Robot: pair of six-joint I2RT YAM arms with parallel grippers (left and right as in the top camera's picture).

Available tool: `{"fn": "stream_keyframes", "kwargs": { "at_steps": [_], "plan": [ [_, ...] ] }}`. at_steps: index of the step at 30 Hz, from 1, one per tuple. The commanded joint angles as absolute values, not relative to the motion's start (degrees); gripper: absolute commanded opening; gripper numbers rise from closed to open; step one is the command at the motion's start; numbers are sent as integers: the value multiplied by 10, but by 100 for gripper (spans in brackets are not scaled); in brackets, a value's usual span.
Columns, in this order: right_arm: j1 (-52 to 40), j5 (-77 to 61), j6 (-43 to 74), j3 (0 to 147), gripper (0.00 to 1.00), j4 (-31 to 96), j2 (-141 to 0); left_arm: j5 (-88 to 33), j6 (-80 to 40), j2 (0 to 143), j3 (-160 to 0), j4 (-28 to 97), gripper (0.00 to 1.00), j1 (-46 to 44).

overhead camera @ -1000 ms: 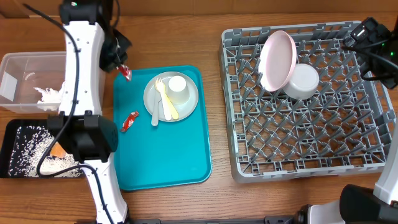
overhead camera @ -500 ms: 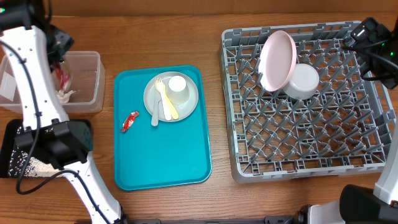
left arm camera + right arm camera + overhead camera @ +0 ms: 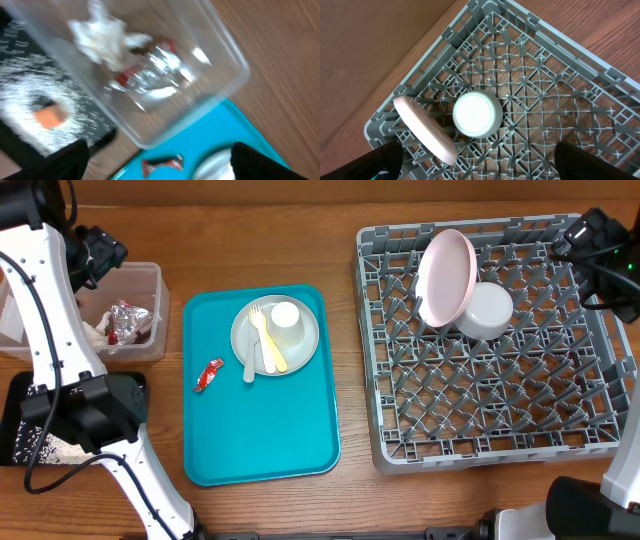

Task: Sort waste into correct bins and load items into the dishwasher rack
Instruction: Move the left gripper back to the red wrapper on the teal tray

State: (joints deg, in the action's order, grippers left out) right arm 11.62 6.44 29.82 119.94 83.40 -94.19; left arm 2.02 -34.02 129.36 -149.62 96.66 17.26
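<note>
A wooden table [image 3: 350, 500] fills the overhead view; of the room beyond its far edge only a brown strip shows. At the far left corner stands the clear tub [image 3: 157, 310]. In it lie a crumpled napkin [image 3: 107, 37] and a foil wrapper [image 3: 125, 320]. The left wrist view is blurred, so this may be more than one wrapper bunched together. The left gripper [image 3: 100, 255] hangs over the tub's far right corner, its fingers [image 3: 70, 160] spread wide with nothing between them.

Nearer along the left edge sits the black tray [image 3: 20, 395], holding rice [image 3: 25, 85] and an orange cube [image 3: 49, 116]. From above it is largely covered by the left arm [image 3: 60, 330].

The teal tray [image 3: 260, 430] takes the middle of the table. A second foil wrapper [image 3: 208, 374] lies by its left edge. At its far end a grey-green plate [image 3: 305, 345] carries a cup [image 3: 285, 318] and cutlery [image 3: 258, 340].

A strip of bare wood separates the teal tray from the dishwasher rack [image 3: 500, 400] on the right side, and another runs along the near edge. In the rack's far left part a pink plate [image 3: 445, 270] stands tilted on edge, with a white bowl [image 3: 487, 310] touching it. The right gripper [image 3: 585, 235] hovers over the rack's far right corner, fingers [image 3: 380, 162] wide apart and holding nothing.
</note>
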Motion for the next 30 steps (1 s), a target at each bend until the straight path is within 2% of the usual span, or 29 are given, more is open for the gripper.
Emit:
{"fn": "stream_keyframes", "kwargs": {
  "at_steps": [1,5,9,12,15,19,24,30],
  "plan": [
    [117,73,301,1200,100,831,-941,-133,-246,1299,-1504,968,87,142],
    [117,73,301,1200,100,831,-941,-215,-192,1299,-1504,968,69,89],
    [117,73,301,1200,100,831,-941,-215,-192,1298,-1504,968,68,25],
    [117,73,301,1200,100,831,-941,-188,-186,1297,-1504,968,72,-19],
    [117,73,301,1200,100,831,-941,-158,-171,1294,-1502,968,88,-53],
    [117,73,301,1200,100,831,-941,-110,-169,1263,-1483,968,100,-72],
    [117,73,301,1200,100,831,-941,-38,-171,1153,-1379,968,100,-63],
    [117,73,301,1200,100,831,-941,-23,-185,1064,-1227,968,99,-56]
  ]
}}
